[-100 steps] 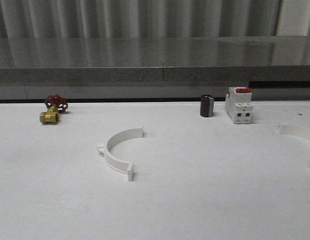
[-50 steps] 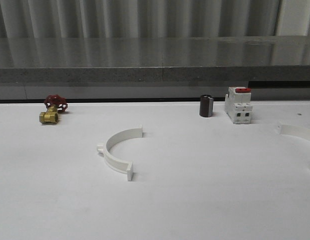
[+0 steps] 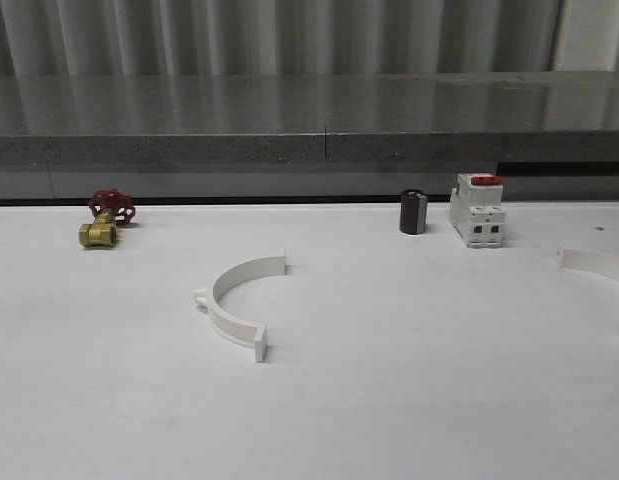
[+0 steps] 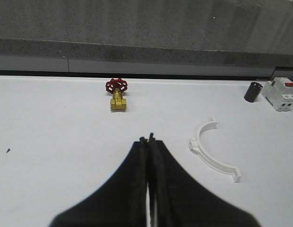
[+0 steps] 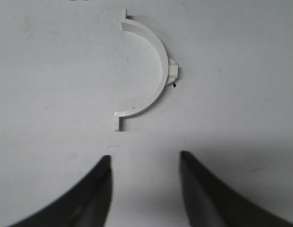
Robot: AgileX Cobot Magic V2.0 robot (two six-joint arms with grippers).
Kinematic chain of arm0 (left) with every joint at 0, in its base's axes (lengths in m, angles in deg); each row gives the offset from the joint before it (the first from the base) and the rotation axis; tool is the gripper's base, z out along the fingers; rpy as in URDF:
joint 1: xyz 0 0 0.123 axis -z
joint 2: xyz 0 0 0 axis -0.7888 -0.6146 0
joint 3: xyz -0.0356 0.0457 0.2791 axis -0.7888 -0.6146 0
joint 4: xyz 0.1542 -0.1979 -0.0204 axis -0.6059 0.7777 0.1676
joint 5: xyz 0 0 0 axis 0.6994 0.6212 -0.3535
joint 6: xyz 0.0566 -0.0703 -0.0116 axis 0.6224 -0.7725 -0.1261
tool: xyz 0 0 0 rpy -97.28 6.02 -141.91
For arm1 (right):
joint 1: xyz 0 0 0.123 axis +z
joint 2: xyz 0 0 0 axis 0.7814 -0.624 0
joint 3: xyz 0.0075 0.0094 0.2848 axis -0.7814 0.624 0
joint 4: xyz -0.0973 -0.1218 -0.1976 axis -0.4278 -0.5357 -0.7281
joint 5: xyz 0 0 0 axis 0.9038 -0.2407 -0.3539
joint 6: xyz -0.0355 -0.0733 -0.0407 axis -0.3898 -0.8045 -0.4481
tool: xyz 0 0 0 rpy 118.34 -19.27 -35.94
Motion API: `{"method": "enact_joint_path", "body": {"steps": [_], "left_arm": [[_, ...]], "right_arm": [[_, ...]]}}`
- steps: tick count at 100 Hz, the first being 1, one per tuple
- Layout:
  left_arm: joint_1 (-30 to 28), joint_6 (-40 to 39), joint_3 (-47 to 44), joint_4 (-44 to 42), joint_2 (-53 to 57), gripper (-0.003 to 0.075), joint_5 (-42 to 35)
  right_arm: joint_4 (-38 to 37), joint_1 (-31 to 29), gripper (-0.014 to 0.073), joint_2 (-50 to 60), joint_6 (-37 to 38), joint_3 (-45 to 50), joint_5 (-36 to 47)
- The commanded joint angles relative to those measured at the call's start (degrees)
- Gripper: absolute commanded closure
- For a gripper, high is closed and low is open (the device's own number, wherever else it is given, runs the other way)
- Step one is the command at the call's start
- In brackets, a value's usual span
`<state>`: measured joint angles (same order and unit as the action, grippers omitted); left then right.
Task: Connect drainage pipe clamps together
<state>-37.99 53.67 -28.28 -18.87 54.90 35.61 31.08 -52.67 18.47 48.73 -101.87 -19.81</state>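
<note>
One white drainage pipe clamp half [image 3: 232,325] lies flat on the white table, left of centre, its open side facing right. The left wrist view shows the same half [image 4: 215,164], off to the side of my left gripper [image 4: 148,138], which is shut with nothing between its fingers. A second clamp half [image 3: 594,263] lies at the table's far right edge, partly cut off by the frame. In the right wrist view that half [image 5: 161,56] lies a short way ahead of my right gripper [image 5: 145,158], which is open and empty above the table.
A brass valve with a red handwheel [image 3: 106,218] sits at the back left. A small black cylinder [image 3: 413,212] and a white breaker with a red switch [image 3: 478,210] stand at the back right. A grey ledge [image 3: 309,150] runs behind the table.
</note>
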Motion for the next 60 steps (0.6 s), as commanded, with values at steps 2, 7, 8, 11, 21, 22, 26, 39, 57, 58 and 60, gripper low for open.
{"method": "enact_joint_path", "body": {"steps": [2, 7, 8, 11, 21, 22, 26, 39, 57, 58, 60], "left_arm": [[-0.1, -0.4, 1.6, 0.6, -0.5, 0.0740, -4.4], [-0.1, -0.4, 1.6, 0.6, -0.5, 0.0740, -4.4], [-0.1, -0.4, 1.6, 0.6, -0.5, 0.0740, -4.4], [-0.1, -0.4, 1.6, 0.6, -0.5, 0.0740, -4.4], [-0.1, -0.4, 1.6, 0.6, -0.5, 0.0740, -4.4], [-0.1, -0.4, 1.6, 0.6, -0.5, 0.0740, -4.4], [-0.1, -0.4, 1.6, 0.6, -0.5, 0.0740, -4.4], [-0.1, -0.4, 1.6, 0.6, -0.5, 0.0740, -4.4], [-0.1, -0.4, 1.6, 0.6, -0.5, 0.0740, -4.4], [-0.1, -0.4, 1.6, 0.6, -0.5, 0.0740, -4.4], [-0.1, -0.4, 1.6, 0.6, -0.5, 0.0740, -4.4]], "right_arm": [[0.0, 0.0, -0.0025, -5.0, 0.2, -4.7, 1.2], [0.3, -0.3, -0.0053, -8.1, 0.9, -6.4, 0.5], [0.3, -0.4, -0.0053, -9.0, 1.1, -6.9, 0.4], [0.4, -0.9, -0.0050, -10.8, 1.6, -7.9, -0.2], [0.5, -2.9, -0.0049, -16.9, 2.3, -11.8, -2.9], [0.6, -3.1, -0.0049, -17.7, 2.3, -12.4, -3.1], [0.7, -3.9, -0.0049, -19.9, 2.3, -14.1, -4.1], [0.7, -5.6, -0.0049, -27.1, 2.3, -19.0, -6.4], [0.8, -5.7, -0.0049, -34.8, 1.5, -24.7, -7.7], [0.8, -5.7, -0.0049, -35.3, 1.4, -24.9, -7.8], [0.9, -5.7, -0.0049, -36.0, 1.4, -25.4, -7.8]]}}
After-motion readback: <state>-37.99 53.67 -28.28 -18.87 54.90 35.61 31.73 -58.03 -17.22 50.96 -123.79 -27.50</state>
